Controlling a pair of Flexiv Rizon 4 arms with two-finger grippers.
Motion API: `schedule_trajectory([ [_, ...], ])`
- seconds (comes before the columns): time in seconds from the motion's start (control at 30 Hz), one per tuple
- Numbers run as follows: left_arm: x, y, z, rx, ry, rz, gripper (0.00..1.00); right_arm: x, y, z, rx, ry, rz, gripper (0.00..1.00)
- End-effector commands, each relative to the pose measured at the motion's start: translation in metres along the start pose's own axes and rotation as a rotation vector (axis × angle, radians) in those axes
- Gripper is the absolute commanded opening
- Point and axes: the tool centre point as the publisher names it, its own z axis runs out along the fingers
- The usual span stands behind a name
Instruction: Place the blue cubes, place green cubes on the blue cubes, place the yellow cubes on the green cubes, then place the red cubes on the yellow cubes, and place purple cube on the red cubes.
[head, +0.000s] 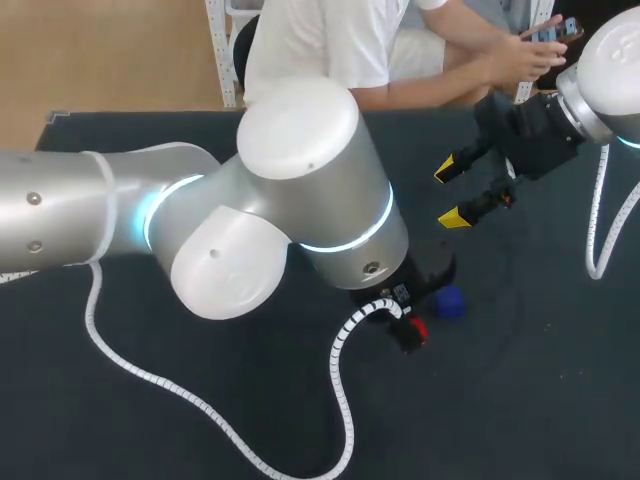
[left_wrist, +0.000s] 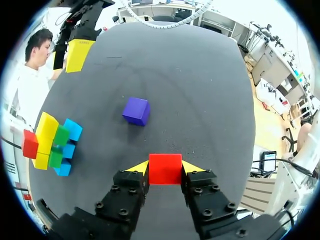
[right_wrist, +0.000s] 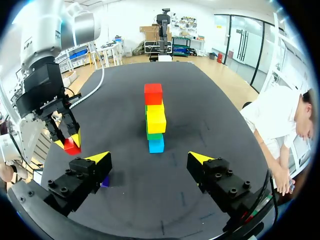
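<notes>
My left gripper (left_wrist: 165, 167) is shut on a red cube (left_wrist: 165, 169), held just above the dark table; the same red cube (right_wrist: 72, 146) shows in the right wrist view, and it is partly seen under the arm in the head view (head: 417, 332). A purple cube (left_wrist: 136, 110) lies ahead of it, loose on the table (head: 450, 301). The stack (right_wrist: 155, 120) stands ahead of my right gripper (right_wrist: 150, 159): blue at the bottom, then green, yellow, and one red cube (right_wrist: 153, 93) on top. My right gripper (head: 452, 193) hangs open and empty above the table. My left arm hides the stack in the head view.
My left arm's big elbow (head: 300, 190) and its white cable (head: 345, 400) cover the middle of the table. The dark mat (head: 540, 400) is bare at the front right. A person sits beyond the far edge, not reaching over the table.
</notes>
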Motion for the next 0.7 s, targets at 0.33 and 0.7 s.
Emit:
schedule_trajectory([
  [0.33, -0.003, 0.007, 0.007, 0.02, 0.003, 0.001, 0.16, 0.0, 0.0, 0.0, 0.001, -0.002, -0.001, 1.0],
  [0.7, 0.008, 0.008, 0.006, 0.037, -0.031, -0.078, 1.0, 0.0, 0.0, 0.0, 0.001, -0.002, -0.001, 1.0],
])
